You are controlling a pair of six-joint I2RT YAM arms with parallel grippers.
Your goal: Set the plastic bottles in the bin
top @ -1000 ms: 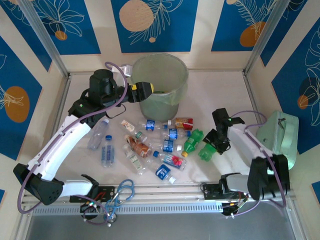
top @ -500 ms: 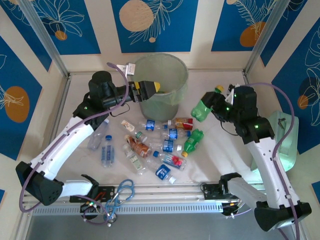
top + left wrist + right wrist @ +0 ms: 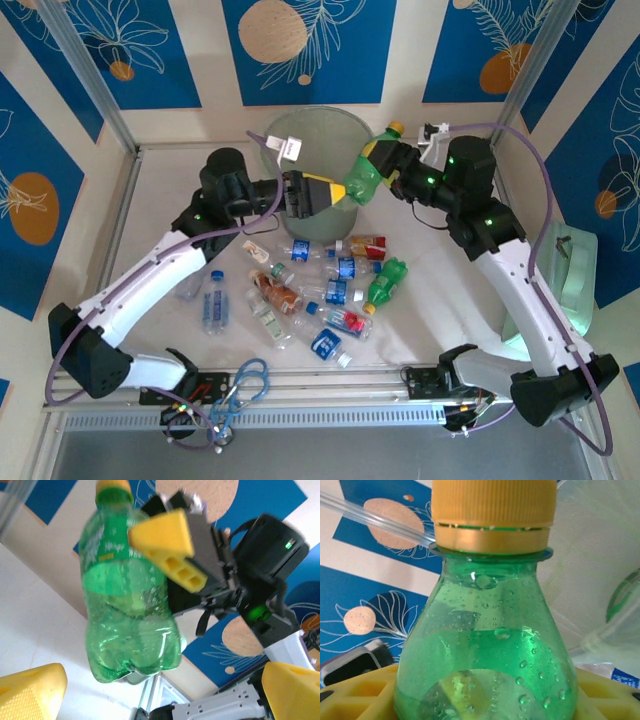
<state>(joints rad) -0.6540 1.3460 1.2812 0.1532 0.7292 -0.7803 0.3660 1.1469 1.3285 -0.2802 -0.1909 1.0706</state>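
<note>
Here, delivery step: right gripper (image 3: 388, 172) pinches a green bottle (image 3: 364, 174) over the bin (image 3: 318, 111) rim; left gripper (image 3: 330, 192) spread. Next, likely: centre over opening; release.

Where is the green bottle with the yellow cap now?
Top view: the green bottle is held in the right gripper at the right rim of the bin, just right of the left gripper.

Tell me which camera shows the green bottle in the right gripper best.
Left wrist: the green bottle appears whole, yellow cap to base, label included. The right wrist view shows its neck and cap, very close. The top external view shows it small and tilted, by the bin's rim.
</note>
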